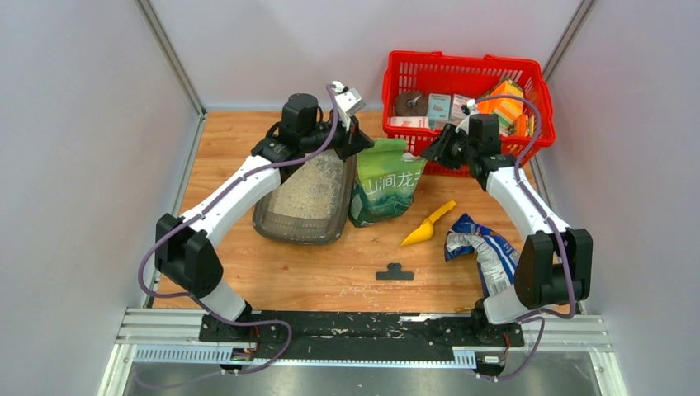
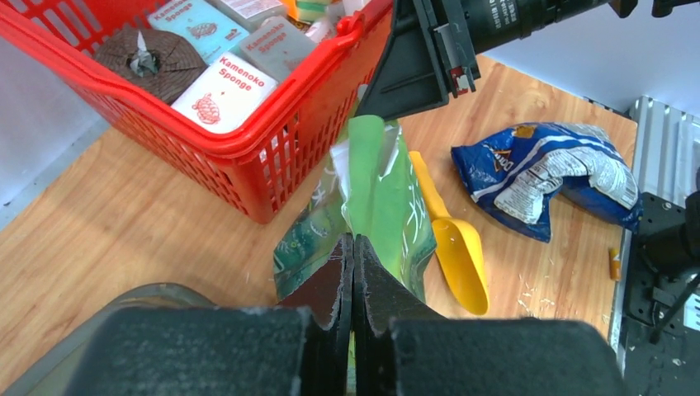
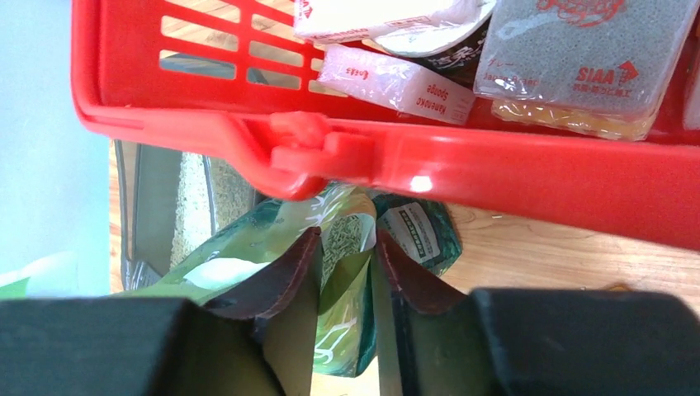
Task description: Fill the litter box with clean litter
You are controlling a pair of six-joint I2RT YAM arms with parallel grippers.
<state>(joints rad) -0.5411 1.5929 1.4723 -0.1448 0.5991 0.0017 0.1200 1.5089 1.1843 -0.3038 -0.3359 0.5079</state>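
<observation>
The dark grey litter box (image 1: 279, 228) lies left of centre with pale litter (image 1: 314, 190) spread in it. A green litter bag (image 1: 386, 183) stands just right of it. My left gripper (image 1: 361, 140) is shut on the bag's top left edge; in the left wrist view its jaws (image 2: 353, 239) are pressed together on a sliver of green film (image 2: 388, 190). My right gripper (image 1: 431, 155) is at the bag's top right corner. In the right wrist view its jaws (image 3: 347, 235) stand apart with a fold of the bag (image 3: 351, 289) between them. The box (image 3: 157, 198) and litter (image 3: 191, 198) show behind.
A red basket (image 1: 396, 82) of sponges and boxes stands at the back right, close above the right gripper. A yellow scoop (image 1: 429, 224), a blue snack bag (image 1: 483, 247) and a small black T-shaped piece (image 1: 394, 272) lie on the wooden table. Grey walls enclose both sides.
</observation>
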